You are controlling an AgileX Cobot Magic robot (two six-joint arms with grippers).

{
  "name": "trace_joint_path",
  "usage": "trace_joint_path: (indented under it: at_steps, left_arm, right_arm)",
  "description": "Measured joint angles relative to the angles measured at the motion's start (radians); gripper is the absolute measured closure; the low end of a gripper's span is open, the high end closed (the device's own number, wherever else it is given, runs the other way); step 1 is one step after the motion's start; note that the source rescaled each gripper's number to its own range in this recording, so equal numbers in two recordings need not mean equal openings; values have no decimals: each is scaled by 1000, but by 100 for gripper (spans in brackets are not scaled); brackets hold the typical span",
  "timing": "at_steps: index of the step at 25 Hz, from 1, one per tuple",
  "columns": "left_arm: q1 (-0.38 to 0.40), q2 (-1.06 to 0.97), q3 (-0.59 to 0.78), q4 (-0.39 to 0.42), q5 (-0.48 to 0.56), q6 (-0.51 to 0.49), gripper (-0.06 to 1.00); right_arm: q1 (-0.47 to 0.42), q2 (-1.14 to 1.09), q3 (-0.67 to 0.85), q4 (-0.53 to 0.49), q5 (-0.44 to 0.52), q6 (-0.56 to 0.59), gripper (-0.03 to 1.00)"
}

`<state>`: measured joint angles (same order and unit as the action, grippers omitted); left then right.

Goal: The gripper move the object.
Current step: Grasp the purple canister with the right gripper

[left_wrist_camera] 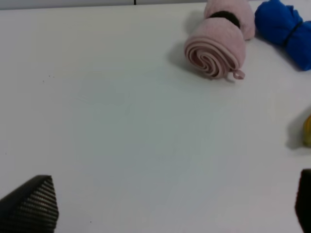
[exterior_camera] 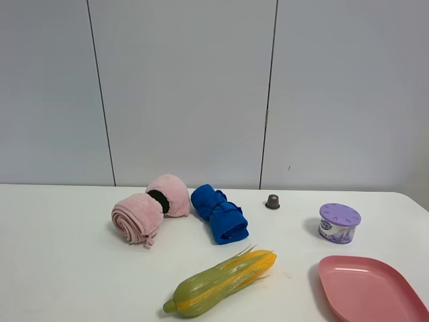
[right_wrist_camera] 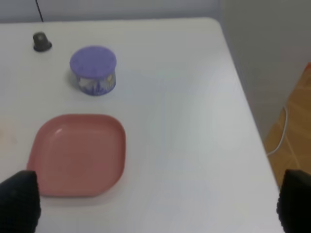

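Exterior high: the object (exterior_camera: 339,223) stands near the plate (exterior_camera: 367,287).

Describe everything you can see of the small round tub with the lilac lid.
The tub is a low, round container, plastic by its look, with a lilac lid bearing darker dots and a white-and-purple printed label around its side. The lid is on. It stands upright on the white table, toward the right in the high view, behind the pink plate and right of the brown capsule, touching neither.
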<state>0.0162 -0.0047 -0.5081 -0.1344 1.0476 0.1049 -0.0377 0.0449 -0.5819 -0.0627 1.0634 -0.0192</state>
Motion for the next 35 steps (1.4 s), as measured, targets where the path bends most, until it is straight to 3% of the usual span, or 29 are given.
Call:
trace_joint_path:
  at_steps: [6, 14, 27, 35]
  left_arm:
    - [0, 0, 0, 0, 0, 0, -6]
    - [0, 0, 0, 0, 0, 0, -6]
    - [0, 0, 0, -1, 0, 0, -6]
    - [0, 0, 0, -1, 0, 0, -6]
  right_arm:
    - [0, 256, -158, 9, -10, -63, -3]
    - [0, 688, -395, 102, -18, -72, -3]
    - [0, 1357, -826, 105, -48, -121, -3]
    - [7, 1616, -955, 110, -67, -148, -3]
